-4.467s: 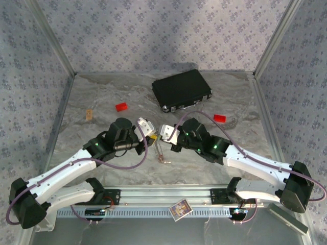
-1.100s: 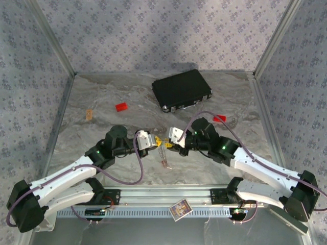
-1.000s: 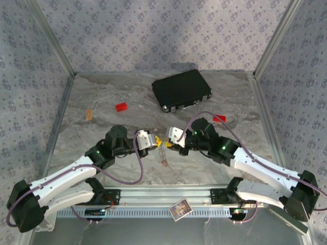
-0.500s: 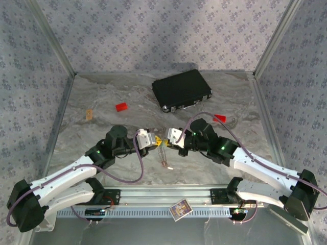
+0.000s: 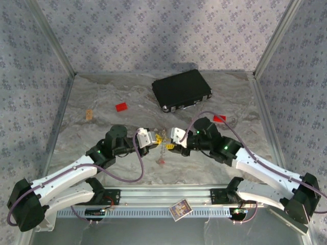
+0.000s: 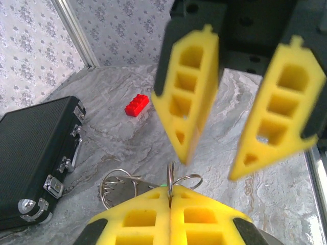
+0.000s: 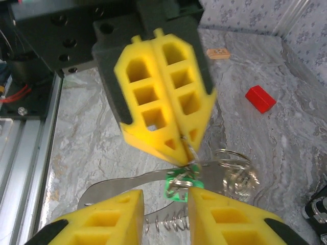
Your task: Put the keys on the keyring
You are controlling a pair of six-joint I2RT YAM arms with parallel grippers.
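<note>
Looking down from above, the two arms meet nose to nose on the near side of the black case (image 5: 181,89), well apart from it. The left gripper (image 5: 156,140) is clenched on the keyring (image 5: 162,149), which dangles between the two tools, and the right gripper (image 5: 172,147) sits just beside it. A red block (image 5: 121,106) lies to the left of the case. Through the left wrist camera, that arm's own yellow pads (image 6: 148,219) are pressed together on a thin wire loop of the keyring. The right gripper's fingers stand apart, released, just past it, on the side away from the case. Through the right wrist camera, the green key (image 7: 179,185) sits at the mouth of the gap between its parted pads; I can't tell whether it touches either.
</note>
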